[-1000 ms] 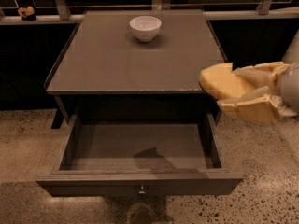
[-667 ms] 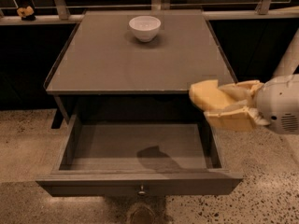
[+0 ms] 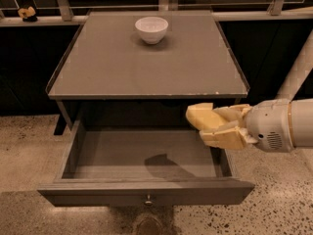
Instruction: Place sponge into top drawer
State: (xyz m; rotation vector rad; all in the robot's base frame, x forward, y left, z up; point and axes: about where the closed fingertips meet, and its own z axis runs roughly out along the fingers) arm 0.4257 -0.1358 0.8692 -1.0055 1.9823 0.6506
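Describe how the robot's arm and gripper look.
The gripper, over the right side of the open drawer, has chunky cream-yellow fingers. Behind it sits a rounded white wrist housing with a small vent grille.

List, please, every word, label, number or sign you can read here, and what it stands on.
None: there is no text to read.
No lettering shows on the bowl, the table, the drawer front or the claw, which holds the sponge above the open drawer's right side.
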